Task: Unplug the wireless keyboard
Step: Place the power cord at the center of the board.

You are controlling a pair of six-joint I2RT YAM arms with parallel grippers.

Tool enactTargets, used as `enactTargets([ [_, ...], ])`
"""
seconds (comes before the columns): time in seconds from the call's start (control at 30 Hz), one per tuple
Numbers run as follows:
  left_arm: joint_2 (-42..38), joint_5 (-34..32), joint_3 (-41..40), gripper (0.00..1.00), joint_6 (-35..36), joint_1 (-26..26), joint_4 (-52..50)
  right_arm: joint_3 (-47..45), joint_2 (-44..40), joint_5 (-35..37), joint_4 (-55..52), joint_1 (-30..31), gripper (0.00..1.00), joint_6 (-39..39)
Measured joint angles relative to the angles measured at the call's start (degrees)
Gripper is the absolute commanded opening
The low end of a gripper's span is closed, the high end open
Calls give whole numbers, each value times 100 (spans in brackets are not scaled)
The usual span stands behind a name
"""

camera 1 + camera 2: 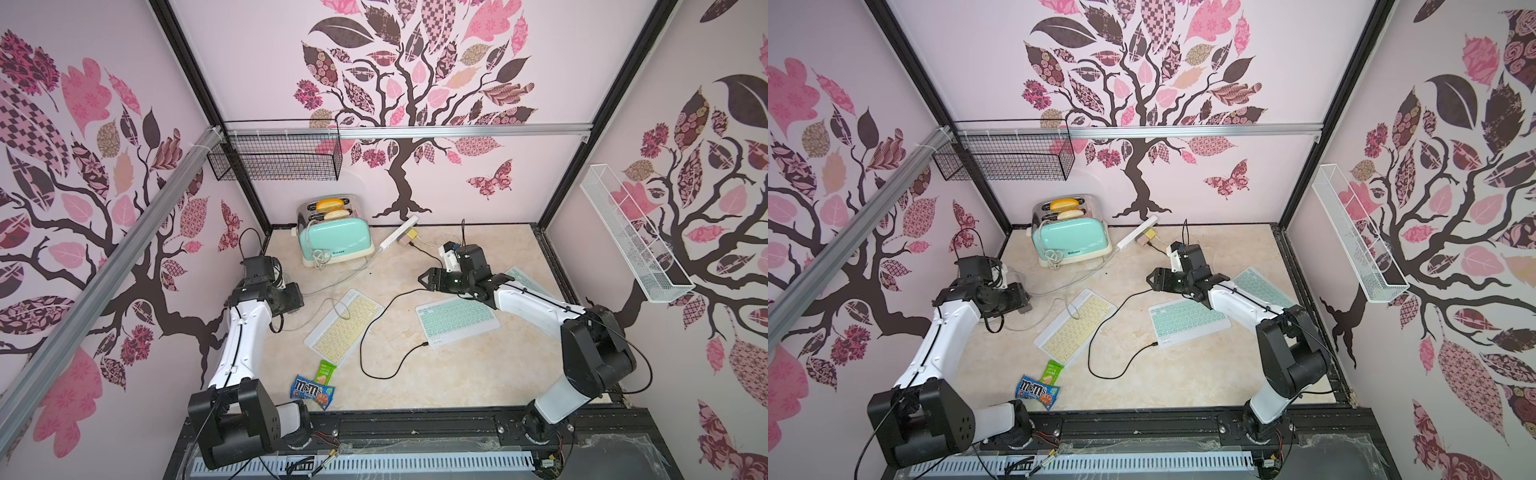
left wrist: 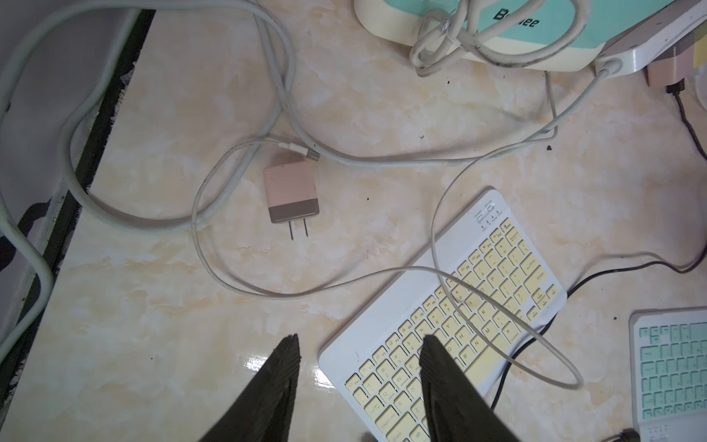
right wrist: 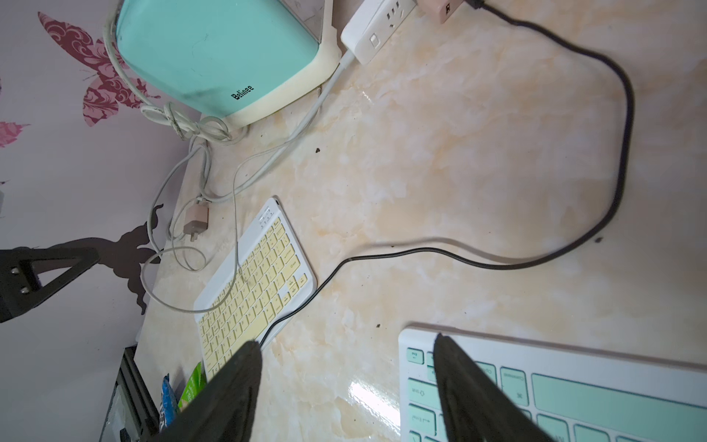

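Left tool [image 2: 359, 340] hangs open, empty, over the bench [image 2: 153, 306]. The pink charger [image 2: 292, 191] lies there, prongs free, its white cable [image 2: 401, 269] looping across the yellow keyboard [image 2: 459, 306]. Unplugging looks done. Right tool [image 3: 346, 340], open too, hovers at the green keyboard [image 3: 612, 402]; its black cable [image 3: 627, 114] could be next.

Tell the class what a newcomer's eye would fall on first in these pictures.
The mint toaster loaded with bread stands at the back of the table. Mid-table lie a yellow keyboard and a mint keyboard, a black cable looping between them. A pink charger lies unplugged, prongs bare, beside the yellow keyboard.
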Motion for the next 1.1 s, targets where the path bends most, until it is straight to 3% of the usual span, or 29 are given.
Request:
enactTargets([
  [0.3, -291, 291, 186, 55, 37, -153, -61, -4, -22, 138, 31, 0, 74, 52],
  [0.4, -317, 544, 286, 57, 155, -796, 201, -11, -26, 138, 39, 0, 74, 76],
  [0.5, -76, 686, 481, 57, 466, -1845, 640, -11, -26, 116, 50, 0, 74, 131],
  [0.6, 560, 667, 855, 57, 962, -2638, 1078, -24, -26, 83, 79, -17, 74, 168],
  [0.7, 1469, 535, 1375, 56, 1349, -2968, 1440, -107, -35, 42, 70, -83, 74, 190],
  [1.1, 4815, -575, 3683, 51, 2376, -3014, 2009, -293, -468, -70, -223, -247, 75, 160],
])
